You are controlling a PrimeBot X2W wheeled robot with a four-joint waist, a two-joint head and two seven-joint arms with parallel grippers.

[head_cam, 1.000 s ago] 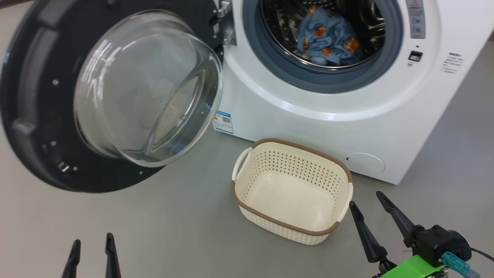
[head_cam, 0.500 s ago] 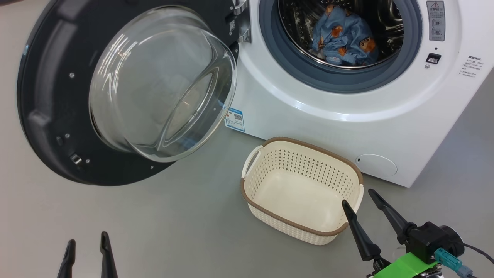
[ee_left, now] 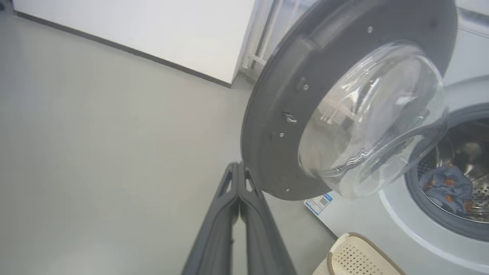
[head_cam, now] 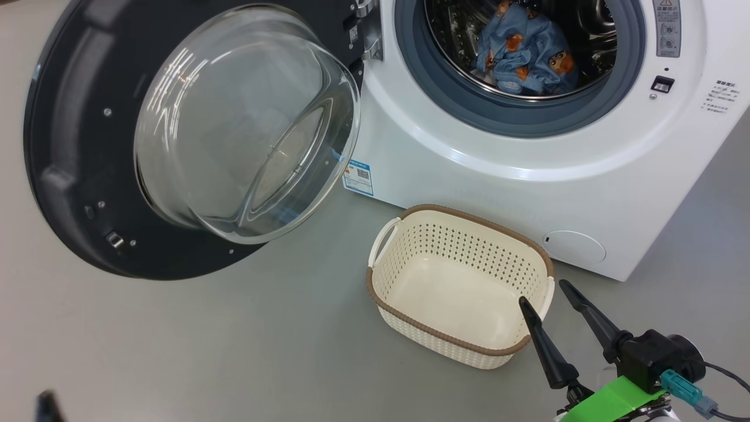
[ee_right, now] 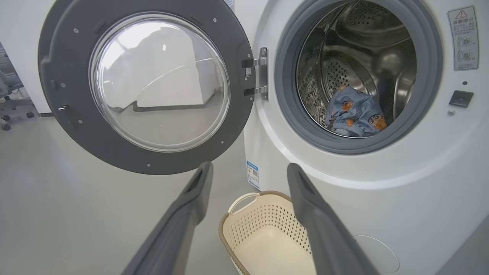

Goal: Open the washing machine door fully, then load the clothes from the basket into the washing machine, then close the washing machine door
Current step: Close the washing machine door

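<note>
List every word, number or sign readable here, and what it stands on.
On the grey label on the washing machine: a red warning triangle with an exclamation mark; its print is too small.
On the blue label sticker: a square code; words too small.
The printed lines at the machine's right: blurred.
No word reads.

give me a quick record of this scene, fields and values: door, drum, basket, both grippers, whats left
door: washing machine door swung wide open, left of the opening in the head view
drum: clothes, light blue with orange-brown figures, lying inside the washing machine
basket: basket empty, on the grey floor in front of the machine
left arm: left gripper shut, holding nothing
right arm: right gripper open, holding nothing, beside the basket
left to do: close the door
</note>
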